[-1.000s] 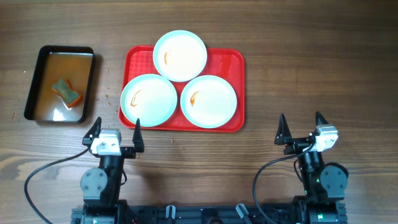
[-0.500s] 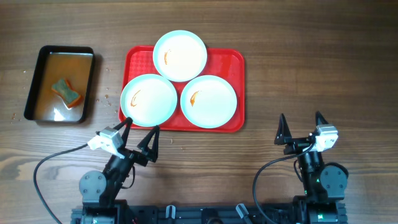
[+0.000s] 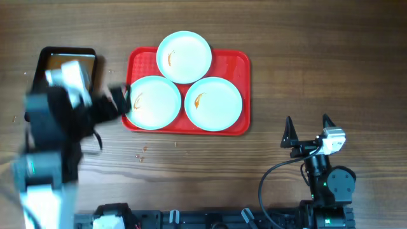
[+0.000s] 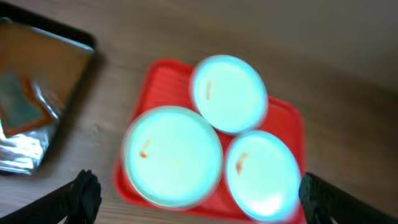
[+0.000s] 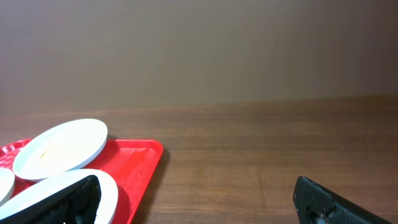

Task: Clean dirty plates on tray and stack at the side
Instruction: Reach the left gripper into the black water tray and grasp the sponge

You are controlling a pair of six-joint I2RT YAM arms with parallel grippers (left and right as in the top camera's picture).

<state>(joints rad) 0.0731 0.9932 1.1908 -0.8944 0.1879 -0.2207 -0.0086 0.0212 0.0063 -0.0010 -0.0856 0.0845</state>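
Risen from the near edge since a second ago, the left gripper (image 4: pixel 198 182) is hovering, motion-blurred, by the left end of the tray (image 3: pixel 240 60), its arm crossing the black pan (image 3: pixel 63 50), fingers spread wide and holding nothing. Three plates (image 3: pixel 213 104) are lying flat in a triangle on the tray, which is sitting toward the far edge, long axis running left to right. By the near right corner, the right gripper (image 3: pixel 307 119) is pointing toward the far edge, fingers spread, empty.

Three white plates (image 3: pixel 184 57), each orange-smeared, flat, clustered on red tray (image 3: pixel 239 63).
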